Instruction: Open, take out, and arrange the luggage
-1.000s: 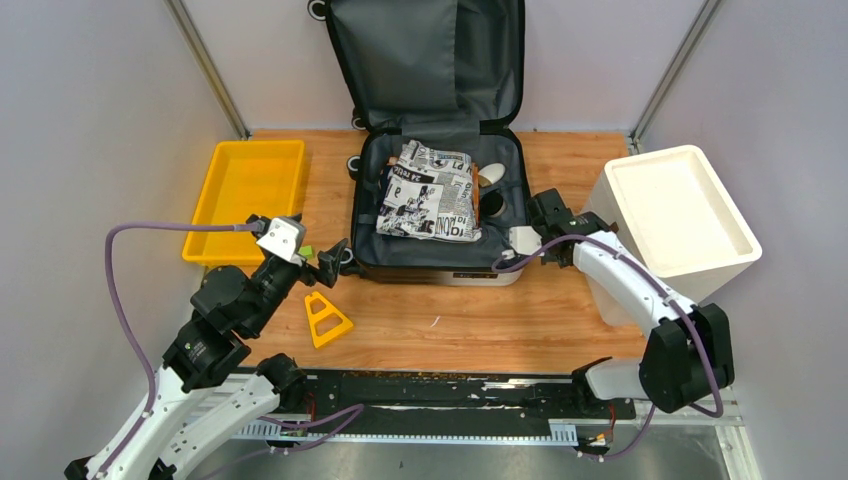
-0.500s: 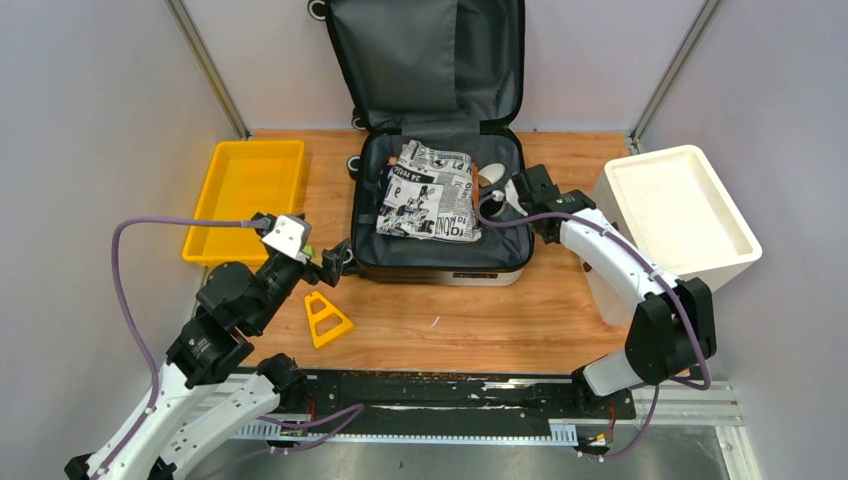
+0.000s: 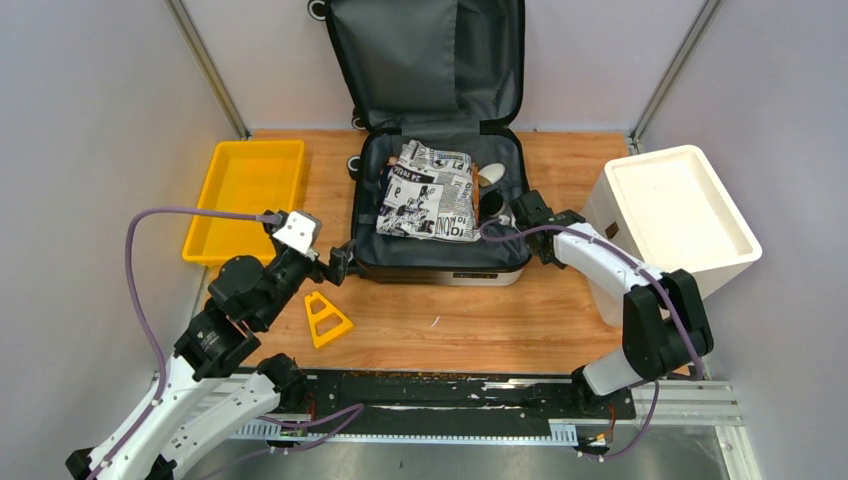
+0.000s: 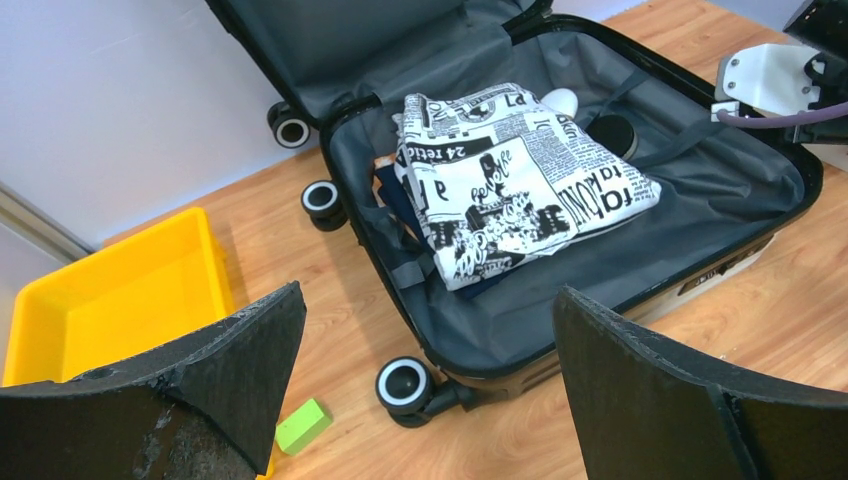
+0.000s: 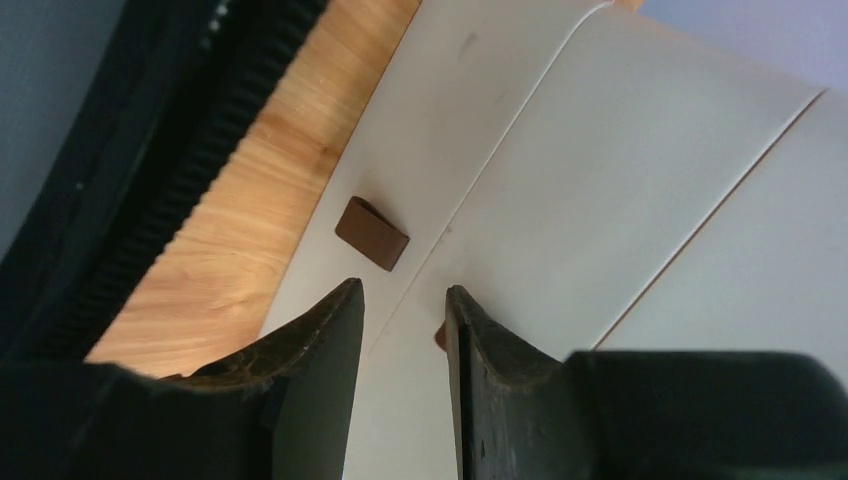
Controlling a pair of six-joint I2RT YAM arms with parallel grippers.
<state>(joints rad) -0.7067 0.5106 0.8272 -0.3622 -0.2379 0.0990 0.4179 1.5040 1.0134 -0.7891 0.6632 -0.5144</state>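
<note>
While the luggage lies open at the table's far middle, its stiff shell likely best gripped by the rim, the left pincer gapes empty and the right pincer, slightly parted, holds nothing.

Open grey-lined luggage, lid upright

Probably a robotics lab: bare grey wall panels, metal corner posts, mounting rail edging a wooden table
</note>
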